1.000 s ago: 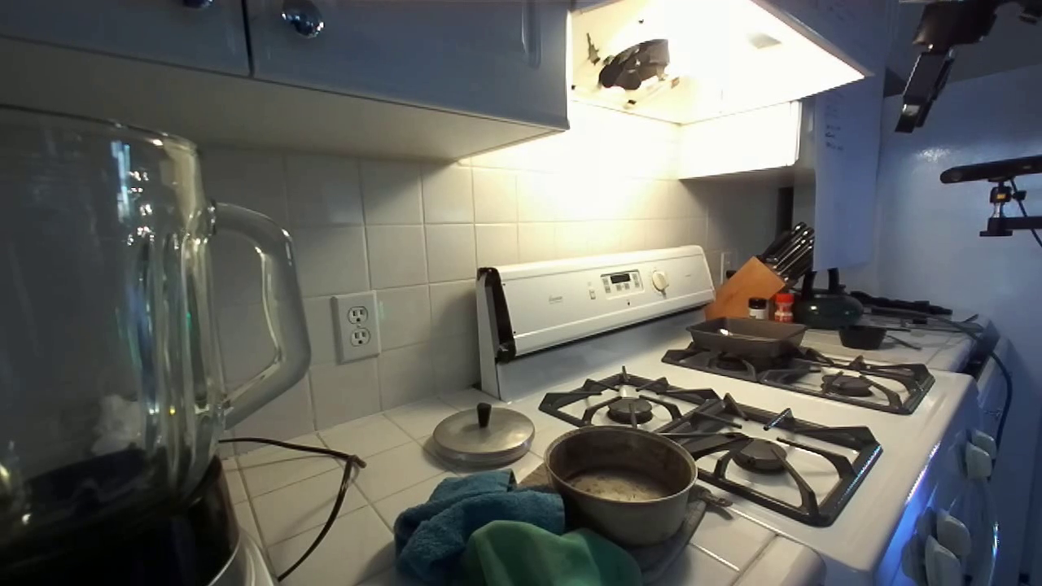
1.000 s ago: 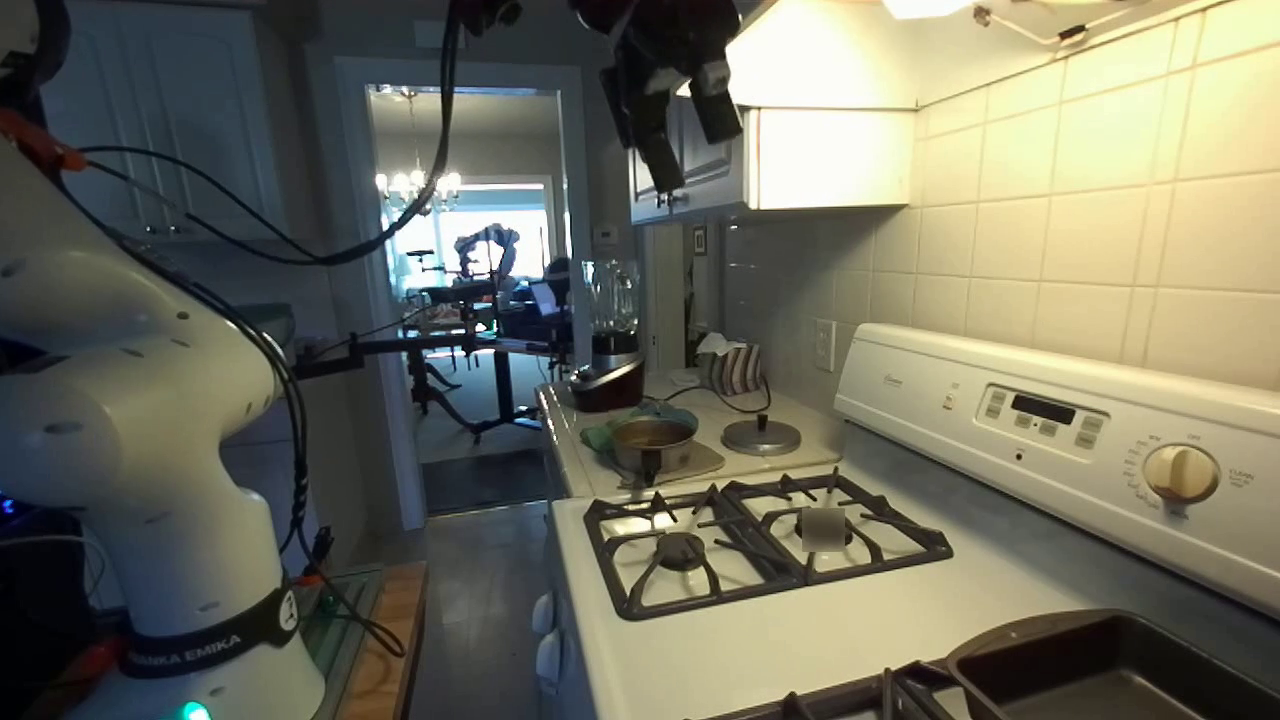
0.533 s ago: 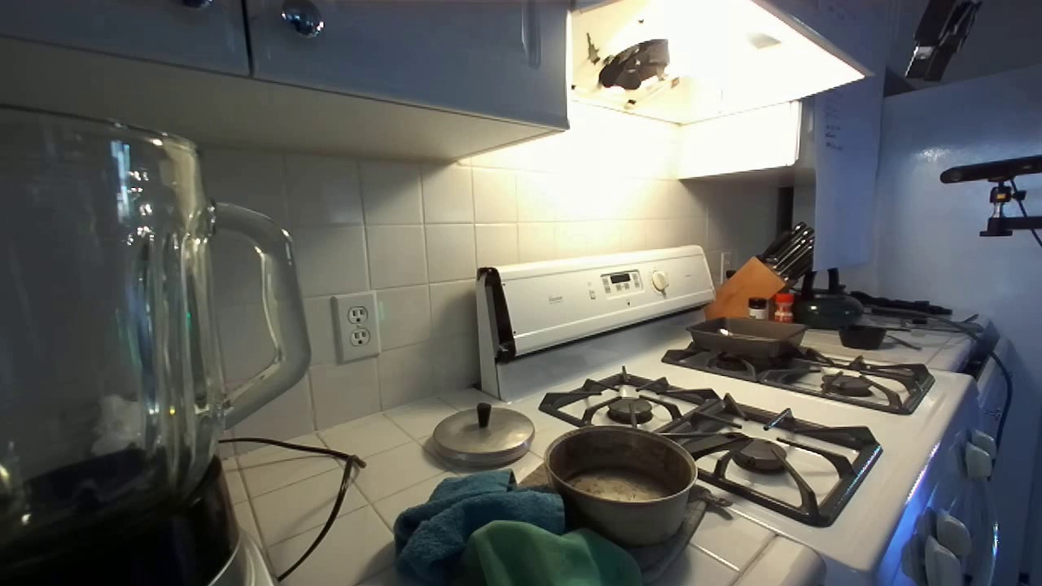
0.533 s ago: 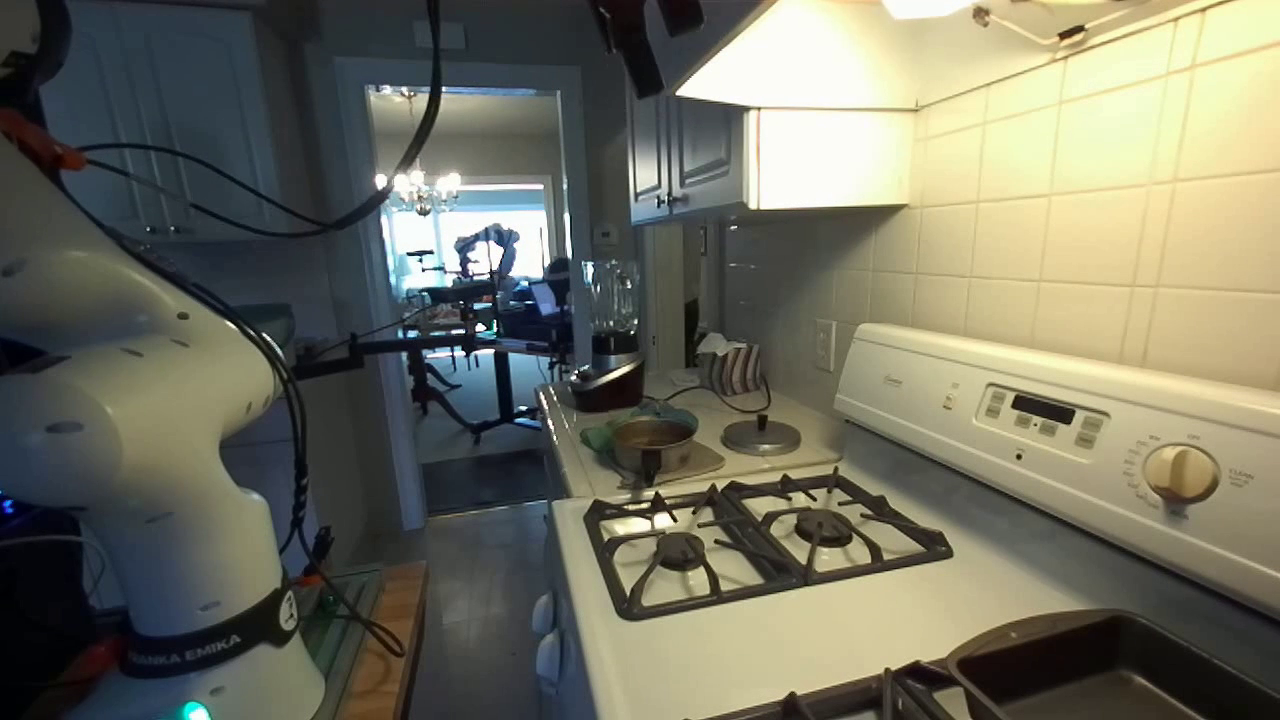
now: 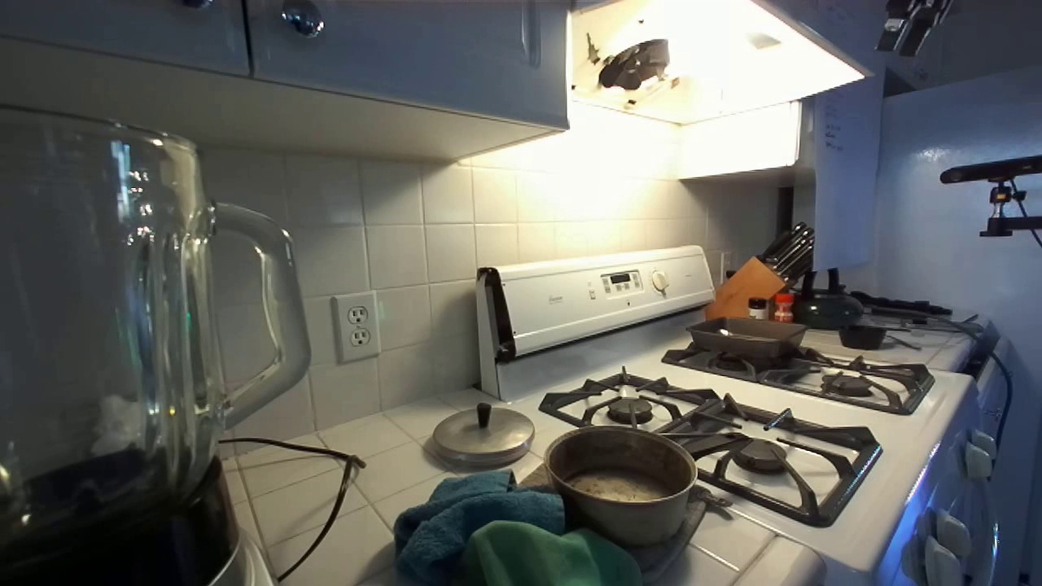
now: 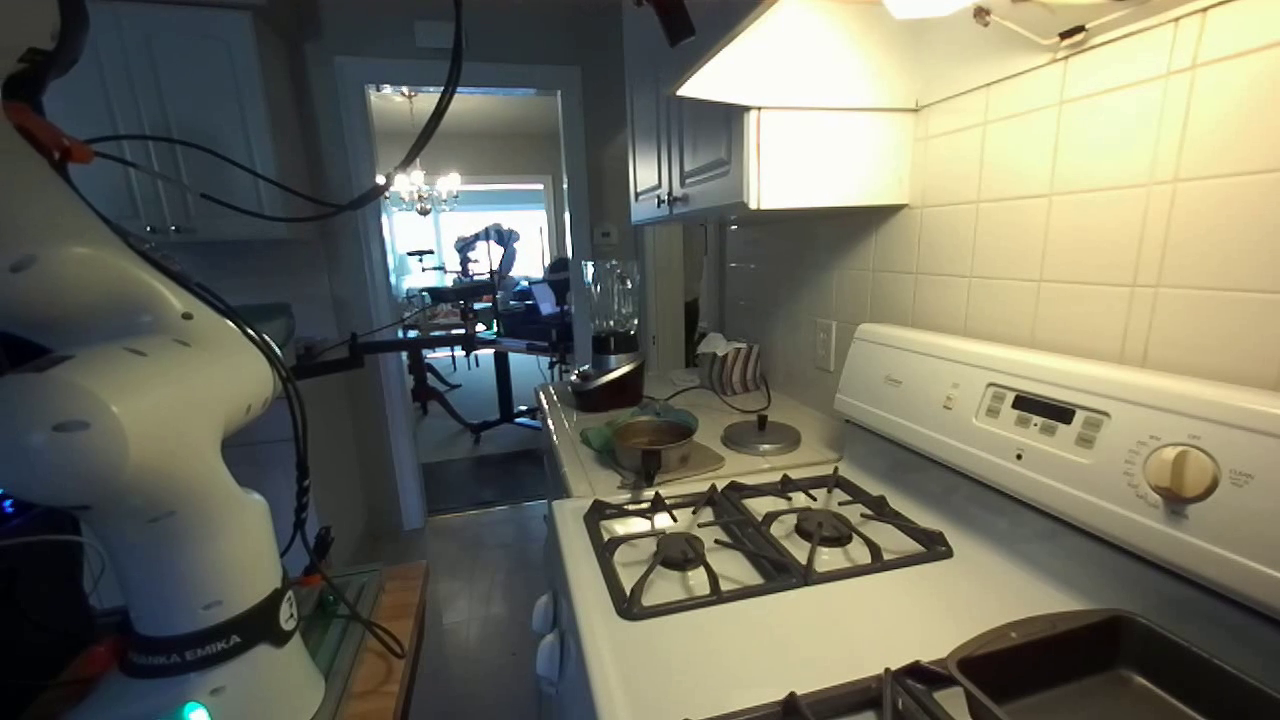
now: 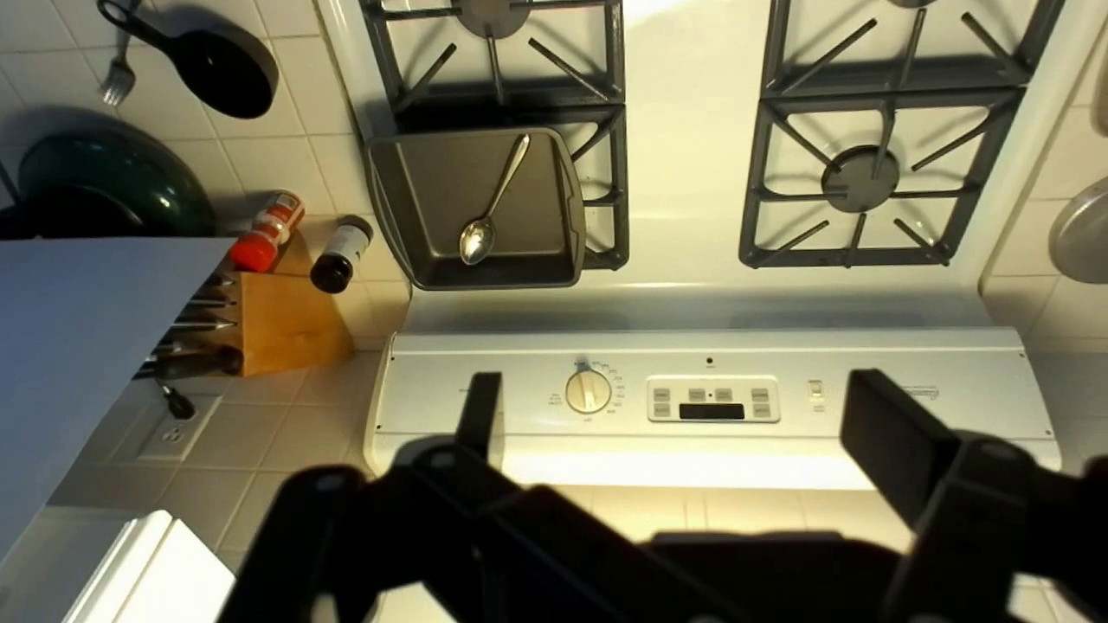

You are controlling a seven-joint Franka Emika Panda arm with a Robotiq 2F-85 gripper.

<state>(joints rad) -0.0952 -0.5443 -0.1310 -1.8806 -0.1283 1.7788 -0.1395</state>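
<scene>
My gripper [image 7: 675, 394] is open and empty in the wrist view, its two dark fingers wide apart. It is high up, with the white stove's control panel [image 7: 796, 415] showing between and beyond the fingers. It touches nothing that I can see. A dark baking pan [image 7: 424, 190] with a metal spoon [image 7: 477, 240] in it sits on a burner grate. In an exterior view the fingertips [image 5: 904, 39] show at the top right edge. In an exterior view only part of a finger [image 6: 672, 20] shows at the top edge.
A saucepan [image 5: 643, 521], blue cloth [image 5: 480, 521], green cloth [image 5: 545, 557] and metal lid [image 5: 483, 435] lie on the counter beside the stove. A knife block [image 7: 294, 320], two spice bottles and a dark green pot stand opposite. The lit hood [image 6: 800, 60] and upper cabinets overhang.
My gripper has risen in both exterior views and is now mostly above the picture edge. The cable on the arm has shifted. The pan, saucepan and lid have not moved.
</scene>
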